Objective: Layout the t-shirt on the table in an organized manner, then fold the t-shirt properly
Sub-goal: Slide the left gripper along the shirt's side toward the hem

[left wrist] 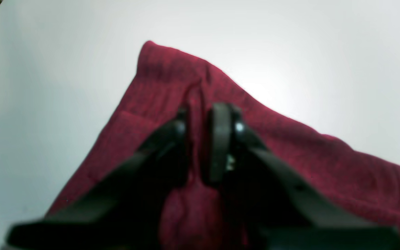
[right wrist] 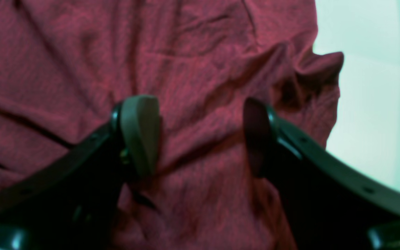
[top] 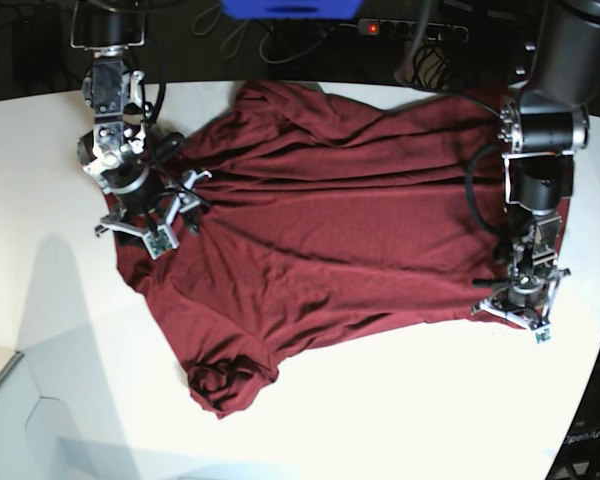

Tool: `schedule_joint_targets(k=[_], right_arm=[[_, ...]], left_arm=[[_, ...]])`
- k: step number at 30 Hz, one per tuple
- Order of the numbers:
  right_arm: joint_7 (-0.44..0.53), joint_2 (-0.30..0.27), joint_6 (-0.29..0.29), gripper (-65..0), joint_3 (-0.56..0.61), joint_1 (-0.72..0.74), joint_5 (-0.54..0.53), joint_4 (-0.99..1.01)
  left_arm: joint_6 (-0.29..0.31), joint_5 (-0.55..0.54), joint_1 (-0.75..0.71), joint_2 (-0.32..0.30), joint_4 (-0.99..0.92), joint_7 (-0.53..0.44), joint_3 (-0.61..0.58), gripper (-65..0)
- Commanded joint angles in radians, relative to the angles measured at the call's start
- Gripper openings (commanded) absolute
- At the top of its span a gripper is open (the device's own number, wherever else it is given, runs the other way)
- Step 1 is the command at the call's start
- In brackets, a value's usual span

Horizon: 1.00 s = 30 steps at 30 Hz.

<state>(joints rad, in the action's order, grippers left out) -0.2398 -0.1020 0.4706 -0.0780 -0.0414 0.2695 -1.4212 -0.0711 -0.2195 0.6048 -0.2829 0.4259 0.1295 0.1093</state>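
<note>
The dark red t-shirt lies spread and wrinkled across the white table, with one part bunched up at the near left. My left gripper is at the shirt's right-hand near corner. In the left wrist view its jaws are shut on a raised pinch of the t-shirt. My right gripper hovers over the shirt's left edge. The right wrist view shows this gripper open, fingers wide apart, with wrinkled t-shirt fabric below and nothing between them.
Cables and a power strip run along the table's far edge. The table's curved edge passes close to the left arm, and another edge shows at the near left. Bare white tabletop lies in front of the shirt.
</note>
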Motion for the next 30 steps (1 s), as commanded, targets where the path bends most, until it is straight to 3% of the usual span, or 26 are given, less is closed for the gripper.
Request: schedule_joint_targets(k=[1, 8, 21, 30], right_arm=[[0.024, -0.008, -0.005, -26.9, -0.003, 0.016, -0.009, -0.014], [0.024, -0.008, -0.005, -26.9, -0.003, 0.016, -0.009, -0.014], [0.024, -0.009, -0.005, -26.9, -0.003, 0.016, -0.009, -0.014], [0.024, -0.009, -0.005, -26.9, -0.003, 0.016, -0.009, -0.014]], left_arm=[[-0.002, 0.007, 0.033, -0.012, 0.02, -0.024, 0.002, -64.6], [-0.002, 0.007, 0.053, -0.012, 0.026, -0.024, 0.002, -64.8], [-0.002, 0.015, 0.226, -0.012, 0.026, -0.024, -0.006, -64.8], [-0.003, 0.016, 0.241, -0.019, 0.026, -0.024, -0.006, -64.5]])
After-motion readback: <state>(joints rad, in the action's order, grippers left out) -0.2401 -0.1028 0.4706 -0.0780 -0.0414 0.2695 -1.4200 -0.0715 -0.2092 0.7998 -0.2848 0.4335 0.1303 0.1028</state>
